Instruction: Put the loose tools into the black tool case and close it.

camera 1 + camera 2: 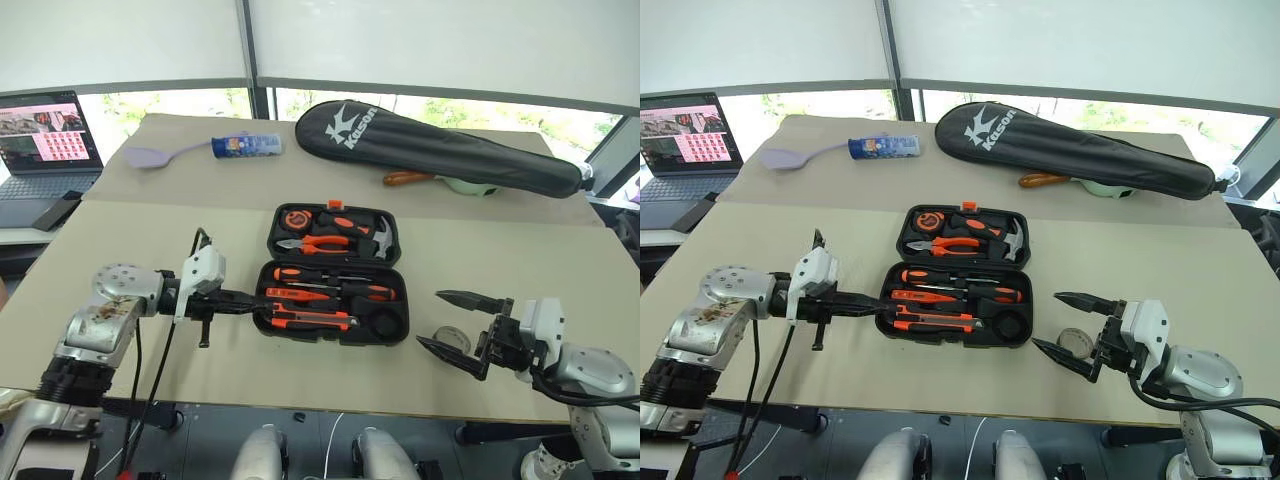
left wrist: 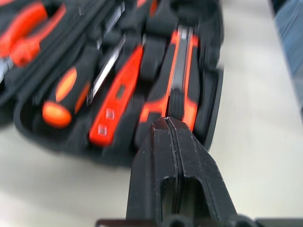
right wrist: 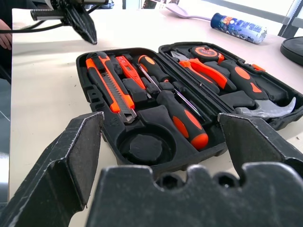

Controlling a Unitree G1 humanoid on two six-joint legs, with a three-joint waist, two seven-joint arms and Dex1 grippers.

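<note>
The black tool case (image 1: pixel 262 300) lies open in the middle of the table. Its near half holds two black-and-orange screwdrivers (image 1: pixel 320 274) (image 3: pixel 182 116), the slim orange tester (image 1: pixel 297 294) and the utility knife (image 1: pixel 310 319) (image 3: pixel 111 90). A round recess (image 3: pixel 144 146) at its right end is empty. My left gripper (image 1: pixel 255 303) (image 2: pixel 166 124) is shut with nothing in it, its tips at the case's left edge beside the knife. To the right of the case my right gripper (image 1: pixel 1048 320) (image 3: pixel 161 118) stands open. The small grey tape roll (image 1: pixel 1075 343) lies on the table just behind its fingers, partly hidden.
The case's far half carries a tape measure (image 1: pixel 297 217), orange pliers (image 1: pixel 318 242) and a hammer (image 1: pixel 380 238). At the back lie a long black Kason bag (image 1: pixel 440 145), a lilac spoon (image 1: pixel 160 155) and a blue tube (image 1: pixel 245 145). A laptop (image 1: pixel 45 140) stands far left.
</note>
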